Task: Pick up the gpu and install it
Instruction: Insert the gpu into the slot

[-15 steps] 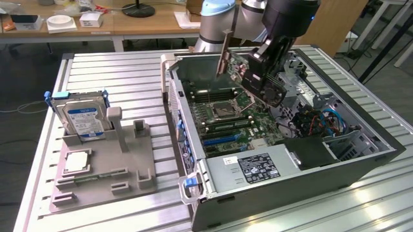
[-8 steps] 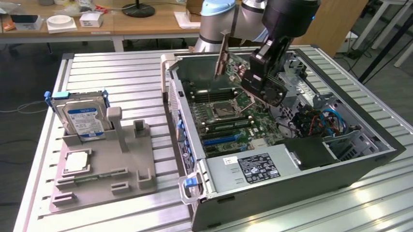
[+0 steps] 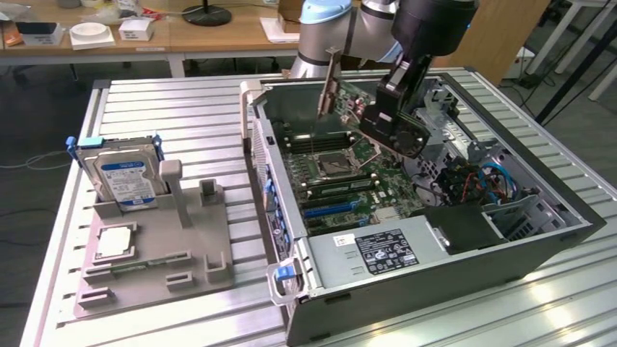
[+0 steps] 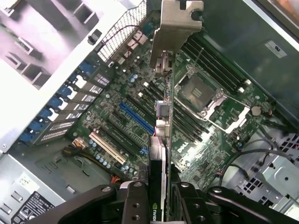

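One card is clamped in my gripper (image 4: 161, 198): the black fingers (image 4: 135, 205) are closed on both faces of the gpu (image 4: 159, 158), holding it by the end away from its silver bracket (image 4: 175, 28). In the exterior view the gripper (image 3: 391, 119) holds the gpu (image 3: 352, 101) tilted in the air above the open computer case (image 3: 434, 289), bracket end highest, with no part of the card touching the motherboard (image 3: 337, 155).

I judge the pick-up done and the install in hand: this is the carry over the board, before any seating. The wrist view looks down the card's edge at the expansion slots, a blue slot (image 4: 135, 116) and a pale slot (image 4: 108, 147) beside it, with the processor socket (image 4: 198, 93) on the card's other side. To my eye the card is not yet squared with a slot. Seating it calls for the connector edge parallel to the slot, the bracket toward the rear wall of the case, and a straight, gentle press.

Writing: a mark near my fingers on the card's edge looks like the nVidia logo. White lettering on the board beside the card may say Dell, though I cannot be sure. The power supply label (image 3: 386, 251) and the blue-white label on the hard drive (image 3: 123, 177), standing in a grey fixture (image 3: 154, 253) at the exterior view's left, are too small to read.
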Action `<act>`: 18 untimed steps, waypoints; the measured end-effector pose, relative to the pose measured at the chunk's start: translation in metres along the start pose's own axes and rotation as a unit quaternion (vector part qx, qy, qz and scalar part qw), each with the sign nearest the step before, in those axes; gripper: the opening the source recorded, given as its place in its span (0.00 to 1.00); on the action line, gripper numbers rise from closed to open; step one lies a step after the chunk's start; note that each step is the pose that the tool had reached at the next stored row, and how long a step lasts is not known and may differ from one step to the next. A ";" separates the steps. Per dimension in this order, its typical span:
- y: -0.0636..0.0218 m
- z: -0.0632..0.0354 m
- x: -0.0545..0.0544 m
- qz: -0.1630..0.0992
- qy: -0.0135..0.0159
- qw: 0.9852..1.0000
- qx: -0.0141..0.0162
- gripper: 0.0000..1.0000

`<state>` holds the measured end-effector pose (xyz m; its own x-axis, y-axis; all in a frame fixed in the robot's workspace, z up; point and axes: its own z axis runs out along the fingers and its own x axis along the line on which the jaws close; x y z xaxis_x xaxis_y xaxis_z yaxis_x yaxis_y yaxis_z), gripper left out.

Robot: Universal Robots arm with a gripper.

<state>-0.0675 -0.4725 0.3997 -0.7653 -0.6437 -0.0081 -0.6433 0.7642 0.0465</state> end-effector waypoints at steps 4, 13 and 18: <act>0.0000 0.0001 0.000 -0.019 0.001 1.000 0.000 0.27; -0.0001 0.0003 0.000 -0.063 0.003 0.998 -0.001 0.27; -0.0001 0.0003 0.000 -0.090 0.004 0.996 -0.001 0.27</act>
<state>-0.0673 -0.4725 0.3993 -0.6381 -0.7699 -0.0082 -0.7694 0.6371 0.0465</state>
